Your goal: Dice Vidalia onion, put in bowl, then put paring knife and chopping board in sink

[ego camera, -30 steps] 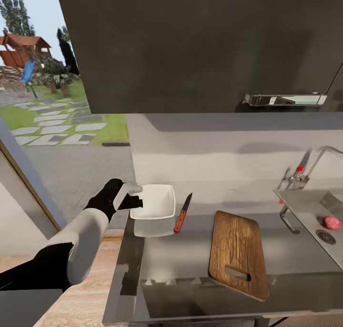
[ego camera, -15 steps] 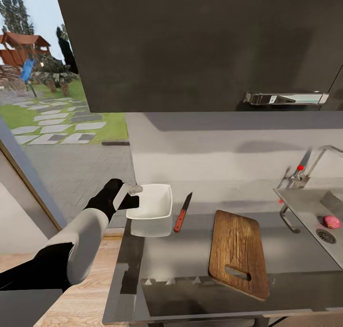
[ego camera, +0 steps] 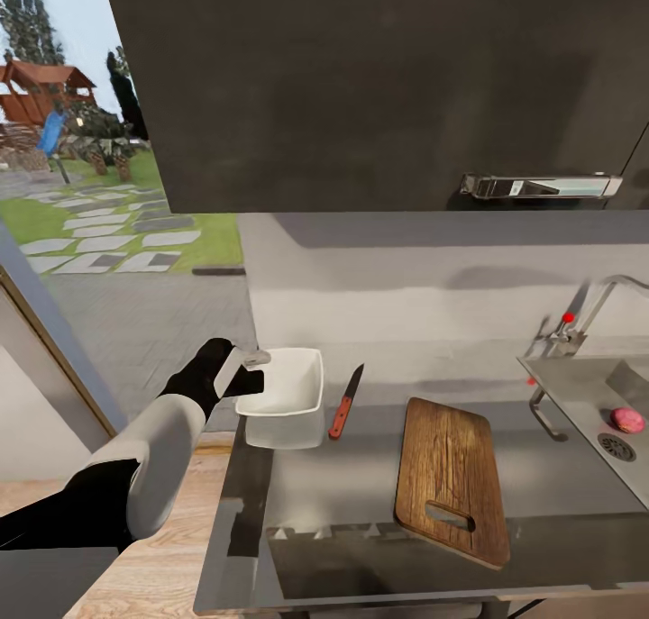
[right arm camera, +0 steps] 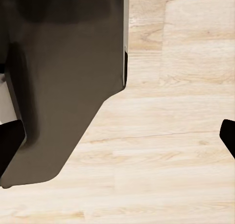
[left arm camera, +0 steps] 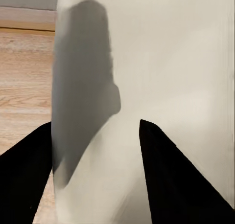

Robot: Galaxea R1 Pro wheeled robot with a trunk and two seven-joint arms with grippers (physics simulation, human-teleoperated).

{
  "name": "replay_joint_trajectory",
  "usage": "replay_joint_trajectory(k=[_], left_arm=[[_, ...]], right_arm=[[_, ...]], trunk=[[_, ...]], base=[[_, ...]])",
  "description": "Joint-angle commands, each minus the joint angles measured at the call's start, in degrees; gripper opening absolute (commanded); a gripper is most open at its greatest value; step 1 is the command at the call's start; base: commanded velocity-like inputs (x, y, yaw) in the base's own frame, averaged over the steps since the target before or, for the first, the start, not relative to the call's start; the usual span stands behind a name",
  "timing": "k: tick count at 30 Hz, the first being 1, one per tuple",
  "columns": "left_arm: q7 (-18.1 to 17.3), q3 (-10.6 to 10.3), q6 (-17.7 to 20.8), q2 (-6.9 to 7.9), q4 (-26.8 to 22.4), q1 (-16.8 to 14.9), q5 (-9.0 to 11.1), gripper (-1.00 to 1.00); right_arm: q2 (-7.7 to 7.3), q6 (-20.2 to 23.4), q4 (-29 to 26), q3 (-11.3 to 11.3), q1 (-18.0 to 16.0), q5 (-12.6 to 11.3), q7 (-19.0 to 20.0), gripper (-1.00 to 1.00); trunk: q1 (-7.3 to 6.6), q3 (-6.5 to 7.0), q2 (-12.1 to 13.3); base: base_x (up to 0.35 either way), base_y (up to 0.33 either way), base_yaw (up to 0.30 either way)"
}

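**Left claw at the bowl's rim; onion still in the sink**

Left arm: reached from the left of the head view to the worktop's left end. The left claw (ego camera: 255, 371) sat at the near-left rim of the bowl (ego camera: 288, 380). In the left wrist view the two dark fingers (left arm camera: 171, 180) stood apart with the bowl's white wall (left arm camera: 161, 77) between them; whether they pinched the rim could not be told.

Bowl: white, squarish, at the worktop's left edge, seemingly tipped or lifted, a pale reflection beneath it.

Knife (ego camera: 346, 403): flat on the worktop just right of the bowl, red handle towards the robot, blade pointing to the wall.

Chopping board (ego camera: 451, 479): right of the knife, apart from it, its slotted end towards the worktop's front edge.

Sink (ego camera: 577, 394): far right, set in the worktop, tap (ego camera: 595, 308) with a red knob behind. The onion (ego camera: 627, 420), pinkish, lay in the basin beside the drain.

Right claw (right arm camera: 117, 136): over wood floor beside a dark panel; fingertips spread wide, holding nothing.

Handling note: if the bowl is being repositioned, grip the rim squarely, keep it level and clear of the knife.

Surface and room: grey, glossy worktop (ego camera: 361, 484); dark wall cupboard above; pale wood floor; a window on the left showing lawn and paving.
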Motion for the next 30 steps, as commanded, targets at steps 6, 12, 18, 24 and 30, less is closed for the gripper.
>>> replay_joint_trajectory(k=[6, 12, 18, 24, 30], left_arm=[[0.23, 0.32, 0.32, -0.06, -0.06, -0.03, -1.13, -1.0], [0.2, 0.32, 0.32, -0.06, -0.1, -0.03, -1.16, -1.0], [0.17, 0.33, 0.32, -0.06, -0.13, -0.03, -1.16, -1.0], [0.17, 0.34, 0.32, -0.06, -0.14, -0.03, -1.15, -1.0], [0.17, 0.34, 0.32, -0.06, -0.14, -0.03, -1.13, -1.0]], right_arm=[[0.0, -0.09, -0.09, -0.1, 0.03, 0.04, 0.03, 1.0], [-0.01, -0.07, -0.09, -0.1, 0.03, 0.04, 0.03, 1.0], [0.0, -0.09, -0.09, -0.1, 0.03, 0.04, 0.03, 1.0], [0.0, -0.09, -0.09, -0.1, 0.03, 0.04, 0.03, 1.0], [0.0, -0.08, -0.09, -0.1, 0.03, 0.04, 0.03, 1.0]], trunk=[[0.04, -0.11, -0.1], [0.04, -0.11, -0.1], [0.04, -0.11, -0.1], [0.04, -0.11, -0.1], [0.04, -0.1, -0.1]], base=[[-0.13, 0.0, 0.0], [-0.28, 0.0, 0.0], [-0.072, 0.0, 0.0], [-0.006, 0.0, 0.0], [0.0, 0.0, 0.0]])
